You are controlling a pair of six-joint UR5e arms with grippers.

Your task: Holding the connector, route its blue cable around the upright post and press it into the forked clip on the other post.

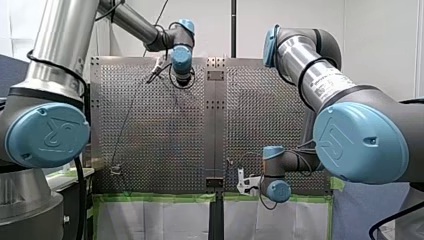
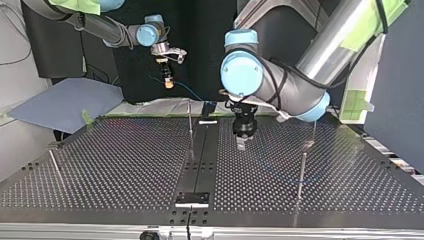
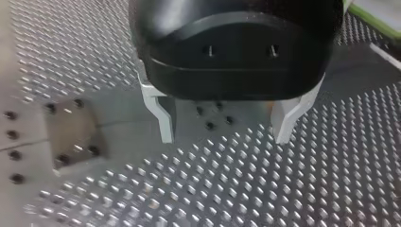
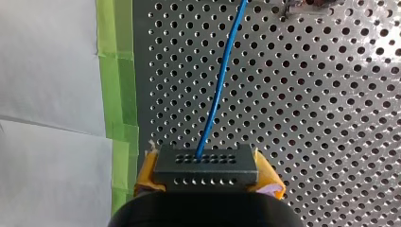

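Note:
My right gripper [image 4: 206, 176] is shut on a black connector [image 4: 205, 163], held between yellow pads [image 4: 145, 174]. A blue cable [image 4: 218, 90] leaves the connector and runs ahead over the perforated plate. In the top view this gripper [image 2: 169, 83] hangs high above the table's far edge at the left, with the cable [image 2: 186, 91] trailing down from it. My left gripper [image 3: 226, 128] stands open well above the plate, nothing between its metal fingers [image 3: 165, 124]. It [image 2: 242, 142] is right of a thin upright post [image 2: 189, 117]. Which post carries the forked clip I cannot tell.
Two more thin posts stand at the top view's right, one tall [image 2: 301, 172] and one further back with a small fitting [image 2: 310, 142]. A short post [image 2: 53, 162] leans at the left. A dark centre strip [image 2: 200, 160] splits the table, and green tape [image 4: 118, 94] lines its edge.

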